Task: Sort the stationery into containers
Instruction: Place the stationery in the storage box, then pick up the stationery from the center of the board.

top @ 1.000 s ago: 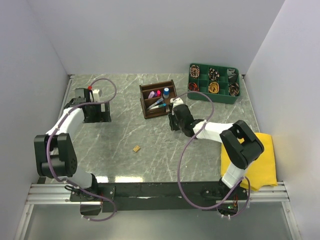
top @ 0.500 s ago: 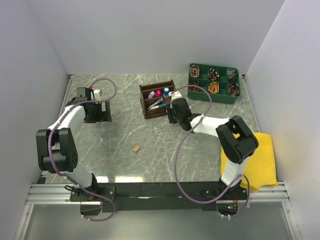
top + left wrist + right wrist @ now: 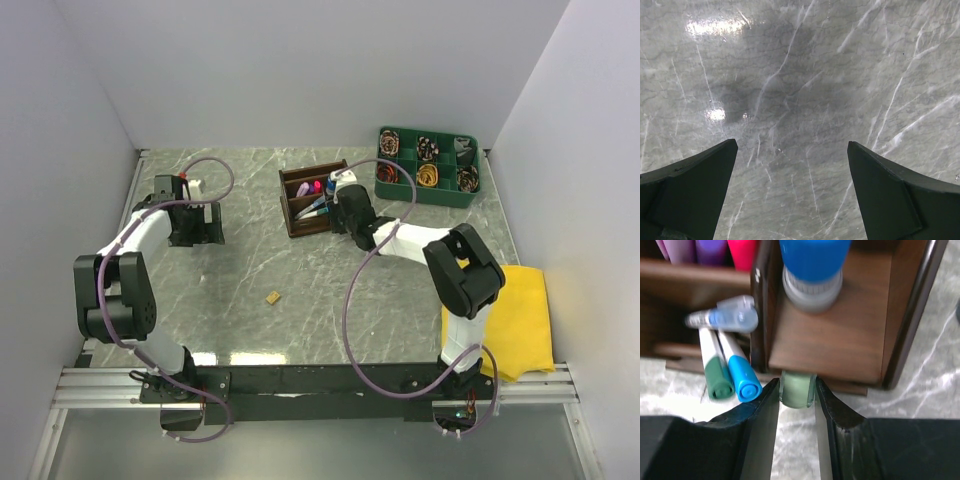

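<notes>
Right wrist view: the right fingers (image 3: 771, 396) are clamped on a green eraser (image 3: 797, 390) just at the near lip of the wooden organiser (image 3: 840, 340). Over the last second that arm has swung in to it, so the drop is probably next. The left fingers (image 3: 715, 167) hang wide apart over grey marbled bench (image 3: 800, 75). A tan piece (image 3: 272, 297) lies alone mid-bench, and white walls enclose everything.

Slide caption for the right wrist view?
Right end effector grips a green eraser at the organiser's front edge, before the compartment holding a blue cylinder.
</notes>
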Robot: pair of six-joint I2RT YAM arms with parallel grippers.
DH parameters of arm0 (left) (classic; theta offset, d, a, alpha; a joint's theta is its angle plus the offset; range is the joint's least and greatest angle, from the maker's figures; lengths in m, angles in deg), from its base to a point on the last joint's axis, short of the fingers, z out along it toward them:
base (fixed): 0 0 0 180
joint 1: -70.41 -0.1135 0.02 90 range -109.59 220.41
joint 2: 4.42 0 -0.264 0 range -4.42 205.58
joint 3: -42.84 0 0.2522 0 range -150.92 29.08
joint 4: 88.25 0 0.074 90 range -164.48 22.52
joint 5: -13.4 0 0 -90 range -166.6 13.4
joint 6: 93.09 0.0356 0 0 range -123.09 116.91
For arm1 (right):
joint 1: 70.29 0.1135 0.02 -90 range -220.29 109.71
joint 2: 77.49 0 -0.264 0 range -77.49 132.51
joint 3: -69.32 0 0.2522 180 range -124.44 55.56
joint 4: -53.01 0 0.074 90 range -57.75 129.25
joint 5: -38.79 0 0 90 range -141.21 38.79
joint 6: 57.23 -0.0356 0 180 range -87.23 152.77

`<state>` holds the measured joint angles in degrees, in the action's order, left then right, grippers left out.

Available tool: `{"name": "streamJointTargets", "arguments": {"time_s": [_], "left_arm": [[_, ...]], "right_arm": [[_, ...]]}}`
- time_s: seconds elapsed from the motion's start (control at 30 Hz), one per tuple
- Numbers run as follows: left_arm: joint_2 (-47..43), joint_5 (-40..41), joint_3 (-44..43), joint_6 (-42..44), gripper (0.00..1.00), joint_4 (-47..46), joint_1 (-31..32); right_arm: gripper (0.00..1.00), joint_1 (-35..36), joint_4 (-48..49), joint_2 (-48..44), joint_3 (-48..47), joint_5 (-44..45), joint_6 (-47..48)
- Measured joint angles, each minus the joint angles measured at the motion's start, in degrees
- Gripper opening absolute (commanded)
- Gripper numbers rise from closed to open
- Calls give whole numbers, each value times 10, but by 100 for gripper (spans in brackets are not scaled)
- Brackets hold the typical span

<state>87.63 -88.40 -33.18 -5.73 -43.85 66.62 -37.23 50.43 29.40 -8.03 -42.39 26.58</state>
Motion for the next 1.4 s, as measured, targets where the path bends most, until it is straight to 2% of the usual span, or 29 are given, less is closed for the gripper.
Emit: {"name": "streamJointTargets", "arguments": {"time_s": [0.1,0.13,0.23,0.27,0.47,0.67,0.87,0.97,1.07,1.2,1.4], "left_arm": [[3,-1,0,0,99,0,0],[4,-2,0,0,100,0,0],[4,-4,0,0,99,0,0],[4,-4,0,0,100,0,0],[4,-4,0,0,99,0,0],[4,-4,0,0,99,0,0],[-16,-6,0,5,99,15,0],[-47,-17,4,16,100,28,0],[-80,-25,9,29,99,45,0],[-116,-23,21,37,100,55,0],[-143,-6,22,44,100,60,-3]], "right_arm": [[13,0,7,13,-10,6,3],[19,-1,10,18,-10,6,4],[29,-1,12,31,-10,8,4],[36,-1,12,33,-10,8,4],[48,-1,17,35,-10,9,3],[51,-1,16,26,-5,10,-1],[53,0,9,-30,27,7,-10],[60,0,-5,-79,55,-2,-15],[66,0,-27,-146,92,-56,0],[74,13,-58,-198,132,-217,95],[72,139,-194,-145,98,-398,369]]}}
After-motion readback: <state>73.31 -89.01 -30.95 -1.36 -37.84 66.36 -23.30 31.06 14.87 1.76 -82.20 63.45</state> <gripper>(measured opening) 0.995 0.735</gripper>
